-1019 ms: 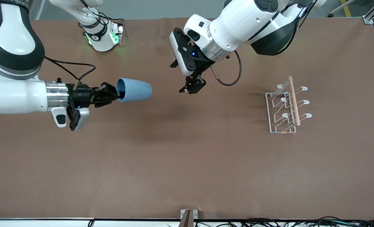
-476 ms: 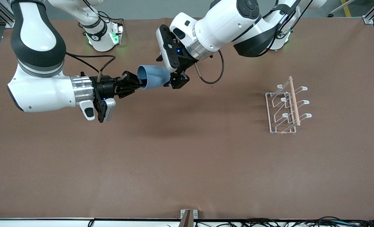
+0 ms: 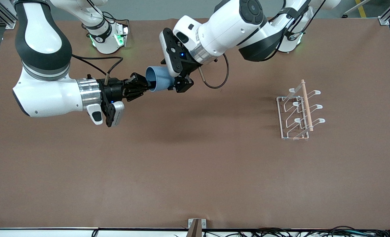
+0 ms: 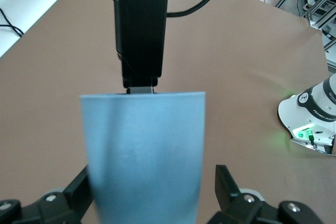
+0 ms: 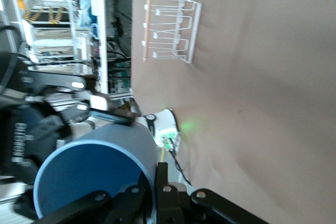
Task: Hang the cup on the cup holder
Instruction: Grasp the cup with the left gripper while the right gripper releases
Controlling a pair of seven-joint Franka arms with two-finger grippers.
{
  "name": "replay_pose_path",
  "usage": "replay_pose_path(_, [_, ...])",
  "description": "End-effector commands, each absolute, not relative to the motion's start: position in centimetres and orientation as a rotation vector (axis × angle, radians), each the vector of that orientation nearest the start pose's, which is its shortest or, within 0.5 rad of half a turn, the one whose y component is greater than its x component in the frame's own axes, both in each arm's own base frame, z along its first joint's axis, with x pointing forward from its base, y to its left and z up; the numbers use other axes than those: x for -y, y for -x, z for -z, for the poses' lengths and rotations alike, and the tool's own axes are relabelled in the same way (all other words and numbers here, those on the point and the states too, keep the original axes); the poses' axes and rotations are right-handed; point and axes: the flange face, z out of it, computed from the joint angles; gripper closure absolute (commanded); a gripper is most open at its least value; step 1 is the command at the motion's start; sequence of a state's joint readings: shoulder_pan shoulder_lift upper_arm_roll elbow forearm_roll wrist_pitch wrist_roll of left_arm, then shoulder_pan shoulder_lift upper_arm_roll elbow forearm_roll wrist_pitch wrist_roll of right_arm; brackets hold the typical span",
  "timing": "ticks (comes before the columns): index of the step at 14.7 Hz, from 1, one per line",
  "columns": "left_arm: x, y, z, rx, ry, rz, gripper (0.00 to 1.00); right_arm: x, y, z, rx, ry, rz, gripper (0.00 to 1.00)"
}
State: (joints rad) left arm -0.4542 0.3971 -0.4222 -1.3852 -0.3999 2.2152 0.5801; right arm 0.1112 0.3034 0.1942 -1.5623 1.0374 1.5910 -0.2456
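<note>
The light-blue cup (image 3: 160, 79) hangs sideways in the air over the table's middle, toward the robots' bases. My right gripper (image 3: 144, 86) is shut on its rim, one finger inside the mouth and one outside (image 5: 151, 184). My left gripper (image 3: 179, 85) is open and straddles the cup's closed end. In the left wrist view the cup (image 4: 144, 156) fills the space between the jaws (image 4: 152, 187); one finger (image 4: 227, 182) stands clear of its side and the other lies against or very near it. The white wire cup holder (image 3: 298, 112) stands toward the left arm's end of the table.
The right arm's base (image 3: 107, 39) with its green light stands near the table's edge by the robots. A small bracket (image 3: 196, 225) sits at the edge nearest the front camera. Brown table surface (image 3: 195, 164) spreads between the cup and the cup holder (image 5: 170, 27).
The right arm carried the cup toward the table's middle. The left gripper came to meet it and now straddles the cup's closed end, its jaws slightly narrower than before.
</note>
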Motion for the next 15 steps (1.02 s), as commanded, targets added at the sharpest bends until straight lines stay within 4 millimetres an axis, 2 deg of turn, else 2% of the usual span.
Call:
replay_pose_path(1, [52.6,-49.1,-54.6,1.452,-2.041,-0.501,0.1,-27.0,-58.1,-51.5,0.366,1.956,-0.3,0.96])
replay_pose_path(2, [52.6,-49.1,-54.4,1.481,-2.035,-0.51,0.2,-27.0,-58.1,-51.5,0.366,1.956,-0.3,0.96])
replay_pose_path(4, [52.4,-49.4,-54.1,1.51,-2.048,-0.517,0.51,-27.1,-58.0,-51.4,0.369,1.956,-0.303,0.96])
replay_pose_path(5, [52.2,-49.5,-54.3,1.524,-2.058,-0.525,0.64,-27.0,-58.1,-51.4,0.369,1.956,-0.301,0.96])
replay_pose_path(6, [51.7,-49.8,-54.4,1.551,-2.075,-0.531,0.69,-27.0,-58.1,-51.4,0.369,1.956,-0.301,0.96])
replay_pose_path(8, [50.7,-50.3,-54.0,1.62,-2.114,-0.495,0.68,-26.9,-58.1,-51.4,0.365,1.957,-0.304,0.94])
replay_pose_path(9, [50.1,-50.1,-54.0,1.676,-2.134,-0.441,0.69,-26.8,-58.1,-51.4,0.362,1.957,-0.304,0.9])
replay_pose_path(10, [49.6,-49.9,-53.7,1.719,-2.154,-0.384,0.68,-26.6,-58.2,-51.5,0.359,1.958,-0.303,0.62])
replay_pose_path(11, [48.3,-50.5,-53.3,1.753,-2.19,-0.336,0.68,-26.1,-58.4,-51.5,0.35,1.966,-0.3,0.01])
replay_pose_path(13, [45.5,-51.6,-53.2,1.818,-2.262,-0.258,0.68,-24.8,-58.8,-51.3,0.338,1.999,-0.291,0.0])
replay_pose_path(15, [44.3,-51.4,-52.7,1.876,-2.304,-0.145,0.68,-23.0,-59.2,-50.7,0.356,2.128,-0.276,0.0])
